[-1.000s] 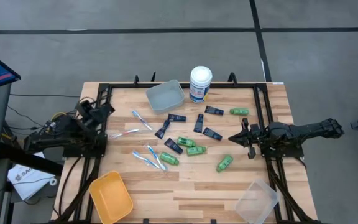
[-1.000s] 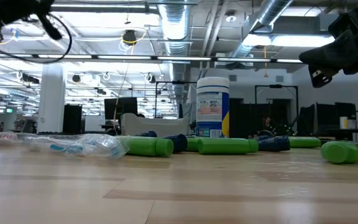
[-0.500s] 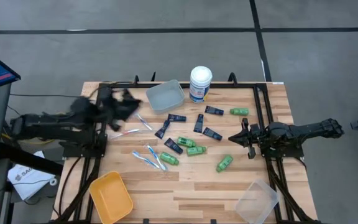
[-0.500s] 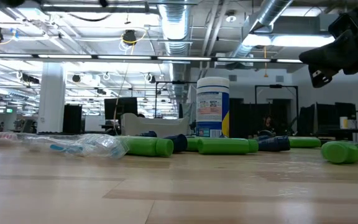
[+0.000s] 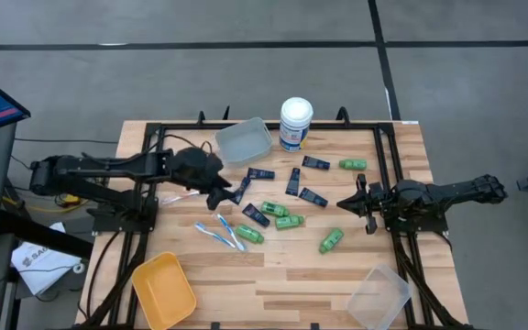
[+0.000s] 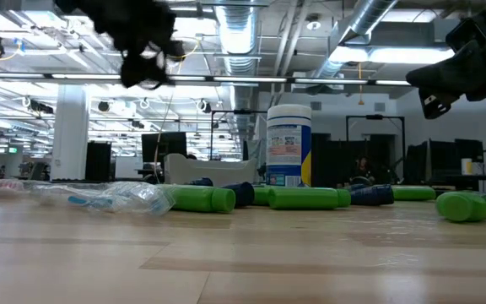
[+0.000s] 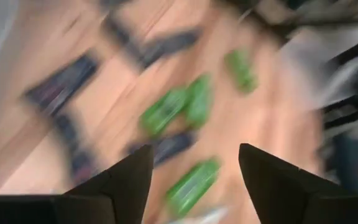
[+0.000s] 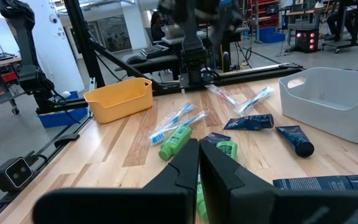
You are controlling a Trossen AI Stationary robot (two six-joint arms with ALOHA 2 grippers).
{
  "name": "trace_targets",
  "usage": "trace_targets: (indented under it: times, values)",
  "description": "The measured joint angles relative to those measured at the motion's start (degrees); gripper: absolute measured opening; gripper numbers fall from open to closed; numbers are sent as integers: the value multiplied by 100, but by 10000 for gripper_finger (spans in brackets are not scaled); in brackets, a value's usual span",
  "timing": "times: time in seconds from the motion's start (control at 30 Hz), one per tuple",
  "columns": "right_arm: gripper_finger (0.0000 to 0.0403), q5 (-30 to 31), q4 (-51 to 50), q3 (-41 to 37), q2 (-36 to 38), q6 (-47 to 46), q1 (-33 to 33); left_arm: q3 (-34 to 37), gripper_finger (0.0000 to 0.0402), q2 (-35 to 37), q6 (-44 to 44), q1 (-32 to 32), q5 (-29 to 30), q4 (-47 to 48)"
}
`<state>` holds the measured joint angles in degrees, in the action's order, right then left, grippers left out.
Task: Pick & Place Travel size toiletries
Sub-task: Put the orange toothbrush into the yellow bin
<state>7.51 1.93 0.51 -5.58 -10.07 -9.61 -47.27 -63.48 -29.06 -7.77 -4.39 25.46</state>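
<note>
Left arm stretched across the wooden surface from its left edge, nearly level, its pincer raised over the near end of the scattered toiletries, just beside a dark navy tube and past a toothbrush; right arm extended inward from the right edge, its pincer hanging above the surface and well apart from the items. Left wrist view: two dark fingers standing well apart with nothing between them, over blurred green bottles and navy tubes; the left pincer is thus wide and empty. Right wrist view: fingers pressed together, narrow and holding nothing. High view: green bottles, navy tubes and blue-and-white toothbrushes strewn over the middle of the surface; a translucent grey bin and a tall white canister at the far edge; an orange bin and a clear bin at the near corners, none seen to hold a toiletry. Low view only: both pincers aloft, the left over the wrapped toothbrushes, the right over a green bottle; the canister upright behind the lying bottles. Right wrist view only: the orange bin's wall and the left arm beyond the toothbrushes.
</note>
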Motion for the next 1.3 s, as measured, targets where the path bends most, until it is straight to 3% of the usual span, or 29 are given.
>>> trace_targets:
  times: [0.17,0.37,0.63,0.97,1.3]
  values:
    - [6,0,0,-1,0,0,0,39,223,-11,53,0,672,1398]
    - [6,0,0,0,0,0,0,494,240,6,63,-11,1289,1536]
    - [6,0,0,-1,0,0,0,1213,287,0,35,-147,1299,1507]
    - [6,0,0,0,0,-2,2,1710,290,-171,438,-1089,1147,1186]
    - [6,0,0,0,0,1,0,1707,289,-1229,1233,-1257,898,653]
